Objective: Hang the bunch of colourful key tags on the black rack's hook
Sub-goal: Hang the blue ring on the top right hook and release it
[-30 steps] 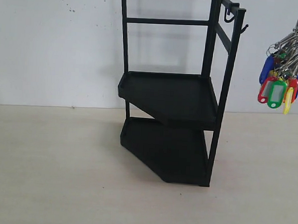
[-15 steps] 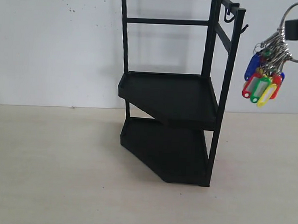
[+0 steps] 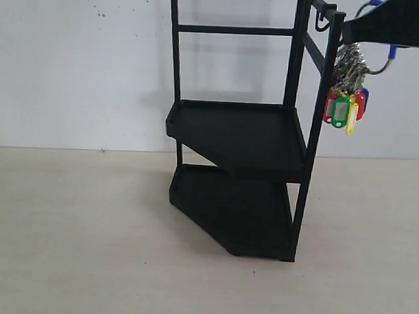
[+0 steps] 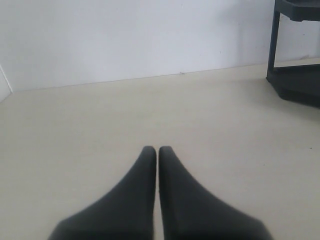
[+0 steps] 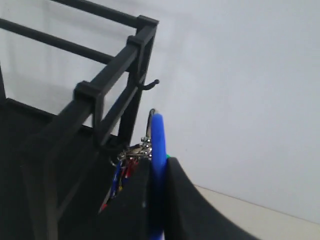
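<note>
Beside black rack [image 3: 231,137], right gripper [image 5: 157,167] grips key tags [image 3: 344,108]; labels illegible.

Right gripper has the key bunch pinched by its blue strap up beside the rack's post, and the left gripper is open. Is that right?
Not quite: the left gripper is shut, fingertips pressed together, as the left wrist view shows. The rest holds: the right gripper pinches the blue strap of the key tag bunch beside a post of the black rack.
</note>
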Motion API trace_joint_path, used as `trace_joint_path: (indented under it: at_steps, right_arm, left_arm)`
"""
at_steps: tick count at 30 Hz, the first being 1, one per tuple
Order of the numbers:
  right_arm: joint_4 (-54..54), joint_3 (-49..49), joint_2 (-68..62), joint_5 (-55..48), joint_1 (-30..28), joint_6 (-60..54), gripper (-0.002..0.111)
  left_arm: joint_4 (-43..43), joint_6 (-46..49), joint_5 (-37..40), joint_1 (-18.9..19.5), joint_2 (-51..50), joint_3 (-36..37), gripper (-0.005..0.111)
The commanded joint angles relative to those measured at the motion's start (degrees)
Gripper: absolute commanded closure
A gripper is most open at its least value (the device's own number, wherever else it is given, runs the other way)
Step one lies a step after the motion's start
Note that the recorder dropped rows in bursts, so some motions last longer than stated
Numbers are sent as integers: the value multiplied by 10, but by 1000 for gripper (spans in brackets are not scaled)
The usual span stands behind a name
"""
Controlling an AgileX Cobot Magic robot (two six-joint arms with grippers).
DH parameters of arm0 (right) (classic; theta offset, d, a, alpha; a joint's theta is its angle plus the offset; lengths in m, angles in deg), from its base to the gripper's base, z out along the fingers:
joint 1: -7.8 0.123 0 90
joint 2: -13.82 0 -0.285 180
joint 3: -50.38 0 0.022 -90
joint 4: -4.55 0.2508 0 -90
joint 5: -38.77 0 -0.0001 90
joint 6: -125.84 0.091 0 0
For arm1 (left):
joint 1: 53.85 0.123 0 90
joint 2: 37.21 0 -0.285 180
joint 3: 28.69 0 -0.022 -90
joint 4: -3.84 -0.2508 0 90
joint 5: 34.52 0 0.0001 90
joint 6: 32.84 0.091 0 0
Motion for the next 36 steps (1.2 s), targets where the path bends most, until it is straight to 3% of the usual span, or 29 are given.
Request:
trace_joint_path:
  at_steps: [1, 6, 14, 17, 22, 24, 31, 36]
  right_arm:
    - [-3, -10, -8, -13, 37, -18, 109]
    - [-11, -10, -8, -85, 50, -6, 109]
    - [-14, -10, -6, -95, 50, 2, 107]
    - [-11, -10, -5, -95, 50, 5, 98]
    - [8, -10, -2, -95, 50, 14, 68]
    - [8, -10, 2, -95, 50, 13, 61]
    - [2, -10, 53, -123, 50, 13, 60]
    - [-31, -10, 114, -222, 50, 12, 60]
  left_arm:
    - [1, 1, -4, -1, 1, -1, 102]
    - [1, 1, -4, -1, 1, -1, 102]
    - [1, 1, -4, -1, 1, -1, 102]
    - [1, 1, -4, -1, 1, -1, 102]
    - [1, 1, -4, -1, 1, -1, 102]
    - [1, 1, -4, -1, 1, -1, 102]
    - [1, 1, -4, -1, 1, -1, 102]
    - [1, 1, -4, -1, 1, -1, 102]
